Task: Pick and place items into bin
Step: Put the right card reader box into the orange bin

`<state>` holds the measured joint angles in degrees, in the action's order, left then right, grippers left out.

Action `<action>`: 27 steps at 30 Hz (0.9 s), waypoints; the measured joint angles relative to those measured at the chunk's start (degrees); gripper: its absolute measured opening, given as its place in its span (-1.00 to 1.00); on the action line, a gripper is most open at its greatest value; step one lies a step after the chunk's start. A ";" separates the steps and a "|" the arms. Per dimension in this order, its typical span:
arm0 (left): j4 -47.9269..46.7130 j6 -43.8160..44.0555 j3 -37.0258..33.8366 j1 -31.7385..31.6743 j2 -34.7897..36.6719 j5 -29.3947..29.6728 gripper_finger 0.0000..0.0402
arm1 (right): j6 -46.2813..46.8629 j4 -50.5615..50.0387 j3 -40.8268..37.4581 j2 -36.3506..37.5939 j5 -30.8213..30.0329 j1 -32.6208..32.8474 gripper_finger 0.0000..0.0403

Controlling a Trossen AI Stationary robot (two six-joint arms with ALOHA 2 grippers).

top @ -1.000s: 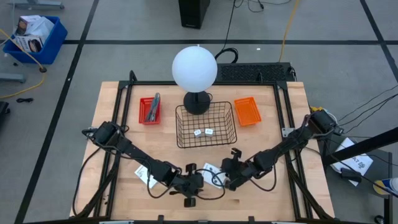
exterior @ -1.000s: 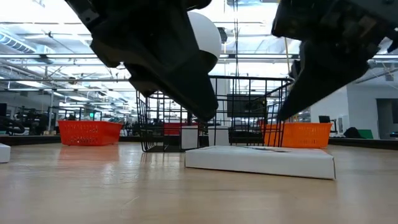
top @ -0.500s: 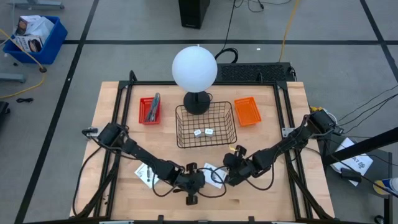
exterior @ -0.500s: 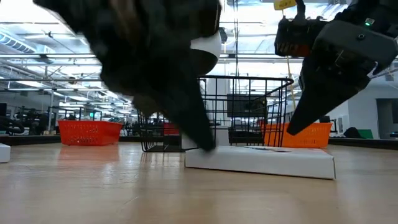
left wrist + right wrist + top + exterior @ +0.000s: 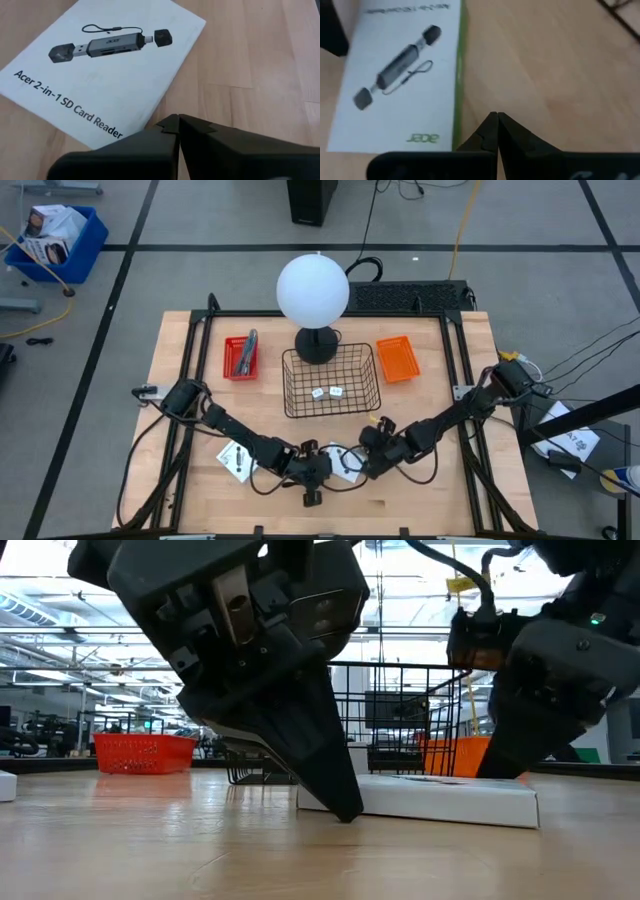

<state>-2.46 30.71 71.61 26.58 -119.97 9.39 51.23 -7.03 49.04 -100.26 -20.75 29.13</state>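
A flat white card-reader box (image 5: 343, 459) (image 5: 430, 798) (image 5: 100, 75) (image 5: 405, 75) lies on its broad face near the table's near edge, between my two grippers. My left gripper (image 5: 322, 464) (image 5: 348, 815) (image 5: 177, 119) is shut, its tips low at the box's left near edge. My right gripper (image 5: 364, 464) (image 5: 492, 772) (image 5: 497, 116) is shut too, tips down beside the box's green-striped right edge. A second white box (image 5: 234, 460) lies farther left. Two small white items (image 5: 327, 392) rest in the black wire basket (image 5: 287, 385). My left gripper has its shut fingertips (image 5: 340, 802) down at table level against the box's left near edge (image 5: 150, 117), slanting from above; whether they touch it I cannot tell. My right gripper's shut tips stand by the box's right edge (image 5: 459, 100); touch cannot be told.
The white globe lamp (image 5: 313, 290) stands behind the basket. A red bin (image 5: 228, 360) holding a grey tool (image 5: 249, 350) sits left of the basket, and an orange bin (image 5: 398, 358) sits to its right. Bare wood lies around the boxes.
Both grippers have come down toward the table beside the box. The left one has come almost straight down to the box's edge. The box has stayed where it was.
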 joint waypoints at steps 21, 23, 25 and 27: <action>-1.06 1.37 -0.04 0.33 0.03 -0.02 -0.90 | -11.65 24.20 -3.74 -0.44 9.05 0.18 -1.00; -1.07 1.37 -0.04 0.34 0.03 -0.09 -0.95 | -11.66 24.32 -3.74 -0.44 9.46 0.24 -1.00; -1.05 1.39 -0.04 0.34 0.03 -0.04 -0.98 | -11.78 24.39 -3.74 -0.42 9.51 0.24 -1.00; -1.04 1.37 -0.04 0.34 0.03 0.01 -0.96 | -12.41 24.75 -3.74 -0.42 10.11 0.24 -1.00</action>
<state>-3.50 32.08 71.57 26.92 -119.94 9.40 38.82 17.72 45.30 -100.68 -10.64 29.37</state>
